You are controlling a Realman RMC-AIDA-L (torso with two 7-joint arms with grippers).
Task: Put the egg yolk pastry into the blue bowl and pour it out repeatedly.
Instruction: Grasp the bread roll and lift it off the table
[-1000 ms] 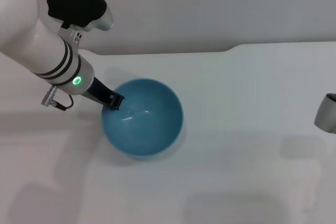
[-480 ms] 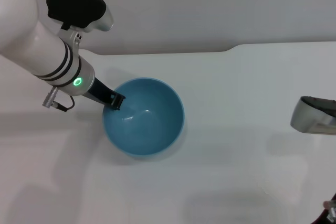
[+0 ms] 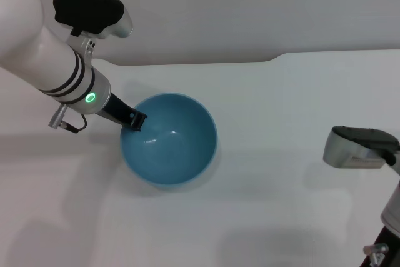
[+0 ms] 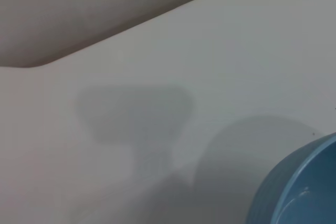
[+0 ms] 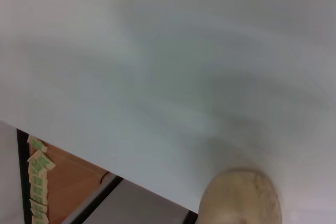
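The blue bowl (image 3: 169,139) stands upright on the white table, left of centre, and its inside holds nothing. My left gripper (image 3: 134,120) is shut on the bowl's left rim, one black finger reaching inside. The left wrist view catches the bowl's outer wall (image 4: 294,187), its rim and part of its inside. My right arm's wrist (image 3: 357,147) hovers over the table's right side, well apart from the bowl, with its fingers hidden beneath it. The egg yolk pastry (image 5: 240,199), a pale tan ball, sits close under the right wrist camera, carried along above the table; the head view does not show it.
The white table (image 3: 275,104) has a raised step along its back edge. In the right wrist view the table's edge (image 5: 105,174) shows, with a brown floor and green-tagged strips below it.
My right arm has come in from the right edge and moved left toward the middle. The bowl and the left arm have stayed where they were.
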